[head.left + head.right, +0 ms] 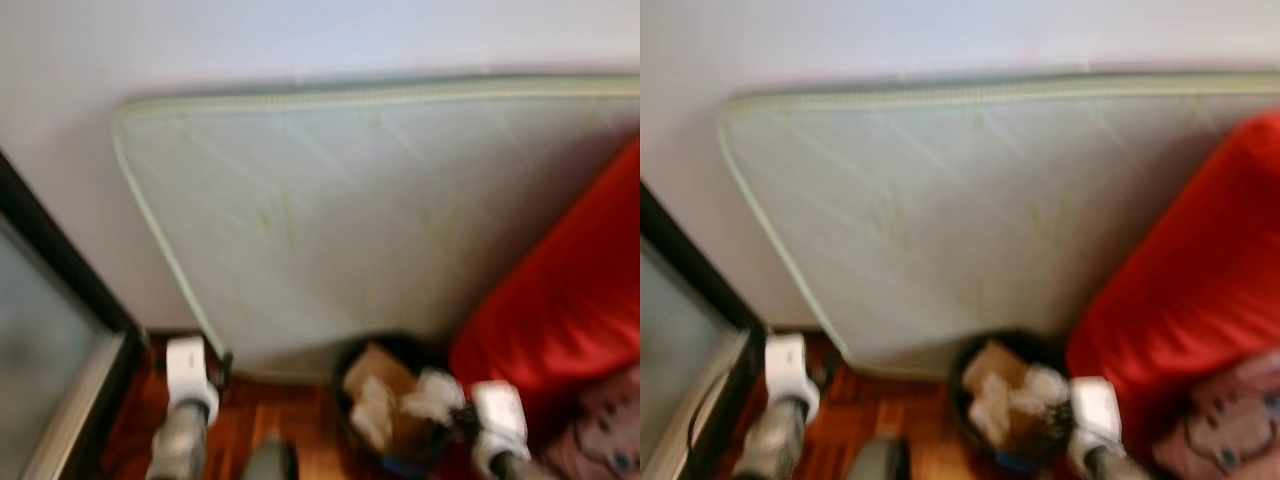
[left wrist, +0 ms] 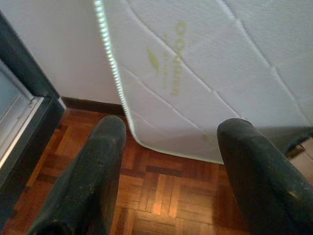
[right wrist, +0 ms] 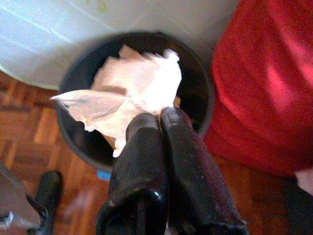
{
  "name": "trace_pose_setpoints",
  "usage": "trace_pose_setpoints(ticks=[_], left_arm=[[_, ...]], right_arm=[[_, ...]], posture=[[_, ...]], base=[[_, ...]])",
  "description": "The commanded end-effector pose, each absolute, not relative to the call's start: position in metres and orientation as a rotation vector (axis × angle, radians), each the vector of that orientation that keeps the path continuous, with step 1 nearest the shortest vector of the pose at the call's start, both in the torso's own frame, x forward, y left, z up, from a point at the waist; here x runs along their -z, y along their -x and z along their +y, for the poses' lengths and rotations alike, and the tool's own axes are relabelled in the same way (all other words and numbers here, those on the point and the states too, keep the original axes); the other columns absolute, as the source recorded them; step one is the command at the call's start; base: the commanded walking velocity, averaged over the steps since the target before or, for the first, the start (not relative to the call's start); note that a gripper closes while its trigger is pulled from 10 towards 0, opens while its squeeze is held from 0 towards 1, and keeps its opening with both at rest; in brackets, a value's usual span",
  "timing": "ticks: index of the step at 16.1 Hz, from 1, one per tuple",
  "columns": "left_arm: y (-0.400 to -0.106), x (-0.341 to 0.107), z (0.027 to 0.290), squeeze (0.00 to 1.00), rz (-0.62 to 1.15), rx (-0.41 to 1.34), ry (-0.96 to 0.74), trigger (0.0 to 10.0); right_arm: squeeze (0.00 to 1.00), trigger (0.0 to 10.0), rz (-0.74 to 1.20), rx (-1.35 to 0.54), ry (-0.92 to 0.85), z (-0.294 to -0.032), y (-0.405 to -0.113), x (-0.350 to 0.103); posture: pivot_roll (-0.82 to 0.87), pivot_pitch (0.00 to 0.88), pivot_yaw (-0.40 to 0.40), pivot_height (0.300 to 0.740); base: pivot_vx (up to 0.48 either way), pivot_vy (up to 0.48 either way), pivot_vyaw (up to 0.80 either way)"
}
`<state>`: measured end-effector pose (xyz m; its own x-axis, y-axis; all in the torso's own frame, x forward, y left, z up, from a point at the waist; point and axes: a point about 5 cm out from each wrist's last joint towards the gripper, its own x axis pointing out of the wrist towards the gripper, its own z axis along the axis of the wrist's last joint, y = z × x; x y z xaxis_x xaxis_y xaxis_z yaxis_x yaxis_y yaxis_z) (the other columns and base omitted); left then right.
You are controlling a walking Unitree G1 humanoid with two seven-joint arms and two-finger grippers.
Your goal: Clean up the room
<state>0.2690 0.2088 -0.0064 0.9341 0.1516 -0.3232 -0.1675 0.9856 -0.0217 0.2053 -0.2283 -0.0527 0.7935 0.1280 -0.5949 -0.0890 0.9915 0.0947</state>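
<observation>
Crumpled paper [image 3: 142, 93] hangs pinched between the closed fingers of the right pincer [image 3: 159, 117], directly above the black bin [image 3: 200, 73] on the parquet floor [image 2: 166, 196]. Light, soft and limp, it should drop freely. Left pincer [image 2: 171, 161] gapes empty.

Green logo and lettering on the white mattress [image 2: 205, 73], skewed but readable as "bamboo"

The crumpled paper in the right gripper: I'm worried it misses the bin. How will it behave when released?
The crumpled paper looks thin and floppy, so probably very light and may drift. Hanging from the right gripper above the black bin, it should likely land inside.
</observation>
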Motion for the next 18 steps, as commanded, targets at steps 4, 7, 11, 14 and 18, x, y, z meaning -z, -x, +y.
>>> trace_pose_setpoints(ticks=[4,7,11,14,18], left_arm=[[-0.275,0.001,0.208,0.00,0.312,-0.160,0.049,10.0],[-0.275,0.001,0.208,0.00,0.309,-0.157,0.052,10.0],[-0.277,0.000,0.208,0.00,0.305,-0.154,0.050,10.0],[-0.278,-0.001,0.206,0.00,0.295,-0.145,0.056,10.0],[-0.283,-0.007,0.200,0.00,0.255,-0.112,0.064,10.0]], right_arm=[[0.00,10.0,0.663,-0.154,-0.080,-0.239,-0.193,0.055],[0.00,10.0,0.657,-0.157,-0.108,-0.236,-0.199,0.053],[0.00,10.0,0.666,-0.174,-0.101,-0.233,-0.200,0.053],[0.00,10.0,0.675,-0.192,-0.064,-0.226,-0.205,0.054],[0.00,10.0,0.653,-0.170,-0.080,-0.229,-0.205,0.052]], posture=[[0.06,0.056,-0.002,0.646],[0.06,0.056,-0.002,0.646],[0.06,0.057,-0.002,0.646],[0.06,0.061,-0.001,0.646],[0.09,0.078,-0.007,0.646]], base=[[0.000,0.000,0.20],[0.000,0.000,0.41],[0.248,0.000,0.00],[0.000,0.000,0.00],[0.000,0.000,0.00]])
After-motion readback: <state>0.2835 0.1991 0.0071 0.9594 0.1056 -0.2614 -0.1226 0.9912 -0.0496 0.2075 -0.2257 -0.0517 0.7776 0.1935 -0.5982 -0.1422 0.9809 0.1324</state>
